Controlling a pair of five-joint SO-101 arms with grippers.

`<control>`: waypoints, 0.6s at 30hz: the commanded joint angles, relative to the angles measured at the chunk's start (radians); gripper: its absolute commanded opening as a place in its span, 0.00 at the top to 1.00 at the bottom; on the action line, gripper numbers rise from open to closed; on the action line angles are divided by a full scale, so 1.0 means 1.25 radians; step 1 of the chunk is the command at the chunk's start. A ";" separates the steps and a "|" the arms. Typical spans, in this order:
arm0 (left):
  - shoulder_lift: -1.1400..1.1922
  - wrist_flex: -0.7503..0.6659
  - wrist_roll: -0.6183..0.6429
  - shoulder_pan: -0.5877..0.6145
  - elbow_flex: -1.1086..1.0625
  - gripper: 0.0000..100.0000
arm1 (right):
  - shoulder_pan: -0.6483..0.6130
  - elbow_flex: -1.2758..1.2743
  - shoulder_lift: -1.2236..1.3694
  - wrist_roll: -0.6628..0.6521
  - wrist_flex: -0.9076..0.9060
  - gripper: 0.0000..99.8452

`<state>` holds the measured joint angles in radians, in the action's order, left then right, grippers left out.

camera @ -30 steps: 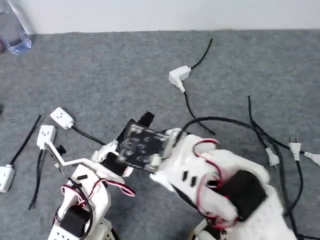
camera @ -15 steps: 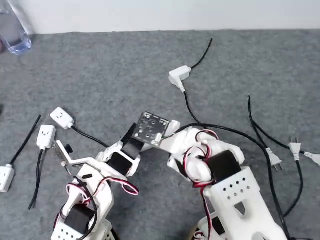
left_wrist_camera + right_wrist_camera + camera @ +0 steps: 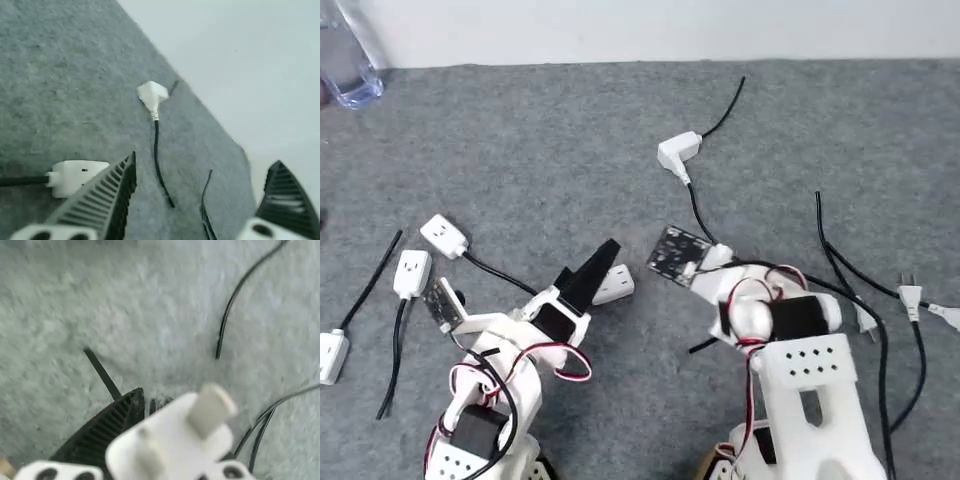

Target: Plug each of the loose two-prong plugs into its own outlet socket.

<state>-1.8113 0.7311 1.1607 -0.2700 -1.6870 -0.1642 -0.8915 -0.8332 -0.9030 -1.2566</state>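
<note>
Your right claw (image 3: 167, 412) is clamped on a white plug (image 3: 175, 437), whose two prongs point back at the wrist camera. From above, that arm sits right of centre.

Your left claw (image 3: 205, 160) stands wide and holds nothing. One of its fingers is just beside a socket (image 3: 75, 176) lying on the grey mat (image 3: 520, 130). A second socket (image 3: 678, 152) lies farther back, apart from both arms.

At the left, a third socket (image 3: 443, 235) and a fourth socket (image 3: 412, 270) lie close together with their slots showing. A fifth socket (image 3: 330, 355) lies at the mat's edge.

Near the right edge, a loose plug (image 3: 910, 295) and another plug (image 3: 865, 318) lie among black cables, well apart from every socket.

A clear bottle (image 3: 345, 60) stands at the far left corner. You cannot tell what it holds.
</note>
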 commanded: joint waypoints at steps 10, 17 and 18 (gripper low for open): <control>-0.007 0.006 -0.004 0.014 0.003 0.62 | 0.095 0.302 -0.007 -0.038 -0.132 0.99; -0.007 0.005 -0.007 0.014 0.003 0.62 | 0.223 0.486 0.100 -0.093 -0.235 0.99; -0.007 0.005 -0.007 0.014 0.003 0.62 | 0.253 0.490 0.121 -0.102 -0.224 0.99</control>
<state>-1.8113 0.7342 1.1592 -0.2578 -1.6870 0.0629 -0.3590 -0.7396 -1.0012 -1.5390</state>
